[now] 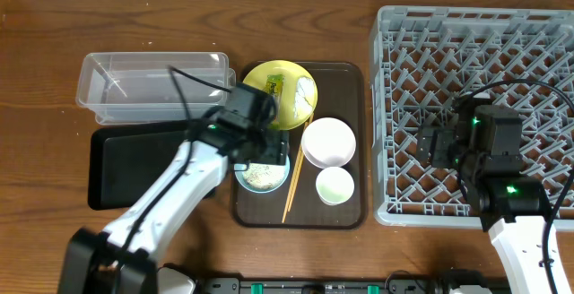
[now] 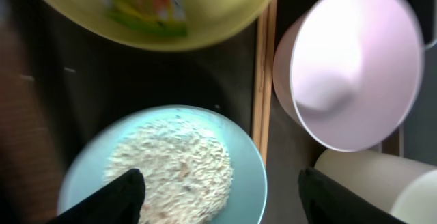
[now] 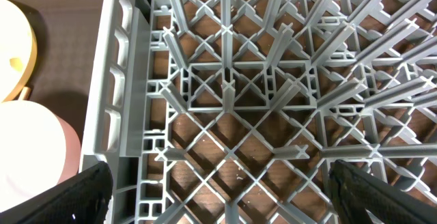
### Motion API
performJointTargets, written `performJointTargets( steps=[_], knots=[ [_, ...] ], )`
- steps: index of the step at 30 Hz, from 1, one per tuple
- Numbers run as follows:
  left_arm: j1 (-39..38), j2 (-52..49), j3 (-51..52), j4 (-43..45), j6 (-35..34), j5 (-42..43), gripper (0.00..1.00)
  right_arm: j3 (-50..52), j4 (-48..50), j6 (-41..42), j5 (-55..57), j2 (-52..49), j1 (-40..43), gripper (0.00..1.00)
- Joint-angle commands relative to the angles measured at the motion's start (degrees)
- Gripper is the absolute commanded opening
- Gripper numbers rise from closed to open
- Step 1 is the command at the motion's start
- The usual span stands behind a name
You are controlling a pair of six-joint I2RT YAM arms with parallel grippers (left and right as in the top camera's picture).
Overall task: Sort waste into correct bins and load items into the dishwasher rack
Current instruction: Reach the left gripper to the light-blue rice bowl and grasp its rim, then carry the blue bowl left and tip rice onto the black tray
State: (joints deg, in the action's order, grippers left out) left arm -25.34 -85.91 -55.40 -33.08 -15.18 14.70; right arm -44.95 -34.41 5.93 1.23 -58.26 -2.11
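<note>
We see the left gripper (image 2: 222, 200) spread wide just above the light blue bowl (image 2: 249, 176) of rice grains (image 2: 171, 166). The bowl sits on the brown tray (image 1: 345, 213) beside the chopsticks (image 2: 263, 80). The right gripper (image 3: 222, 197) hangs wide open over the grey dishwasher rack (image 3: 225, 80).

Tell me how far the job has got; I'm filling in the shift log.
Done: nothing yet; the clear tub and the dishwasher rack hold nothing. In hand: the left pincer hangs open over the light blue bowl of rice; the right pincer is open above the rack. Left: the wrapper on the yellow plate, the white bowl, the cup and the chopsticks, all on the brown tray.
</note>
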Motion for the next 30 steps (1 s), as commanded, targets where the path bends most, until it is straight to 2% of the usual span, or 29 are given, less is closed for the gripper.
performJointTargets(
  steps=[1,7,12,23,26,30],
  knots=[
    [-2.2,-3.5,-1.2,0.1,-1.6,-0.8,0.72,-1.1,0.1,0.9,-0.2,0.2,-0.5,0.99],
    [-5.6,-8.5,-1.2,2.4,-1.6,-0.8,0.65,-1.1,0.1,0.9,-0.2,0.2,-0.5,0.99],
    [-7.9,-10.8,-1.2,2.8,-1.6,-4.8,0.57,-1.1,0.1,0.9,-0.2,0.2,-0.5,0.99],
    [-9.9,-12.1,-1.2,2.8,-1.7,-7.0,0.21,-1.1,-0.1,0.9,-0.2,0.2,-0.5,0.99],
    [-9.9,-11.7,-1.2,2.4,-1.7,-7.0,0.07,-1.1,-0.2,0.9,-0.2,0.2,-0.5,0.99],
    [-9.9,-9.3,-1.4,1.7,-1.7,-7.0,0.06,-1.1,-0.3,0.9,-0.2,0.2,-0.5,0.99]
  ],
)
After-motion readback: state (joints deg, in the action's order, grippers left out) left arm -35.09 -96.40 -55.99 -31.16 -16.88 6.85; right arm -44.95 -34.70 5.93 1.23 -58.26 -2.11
